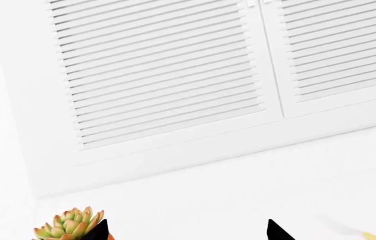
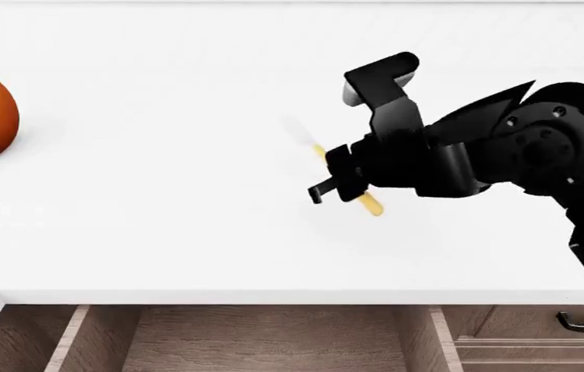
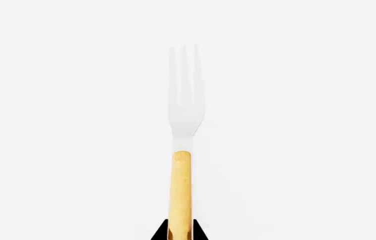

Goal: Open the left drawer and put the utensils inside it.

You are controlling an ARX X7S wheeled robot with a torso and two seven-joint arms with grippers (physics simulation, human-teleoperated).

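Yellow-handled fork (image 3: 182,150) clamped in right pincer (image 3: 180,231).

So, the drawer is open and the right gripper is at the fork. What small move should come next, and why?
Probably lift the fork a little off the counter. The right wrist view shows its yellow handle running between the right gripper's fingertips, seemingly already clamped. The left drawer stands open below the counter edge, so a short lift would clear the way for carrying it there.

- Bright, even light washes my white counter (image 2: 167,116) nearly featureless
- My fork (image 3: 185,100) shows its pale head almost lost in glare
- Shadows faint, edges sharp, no blur
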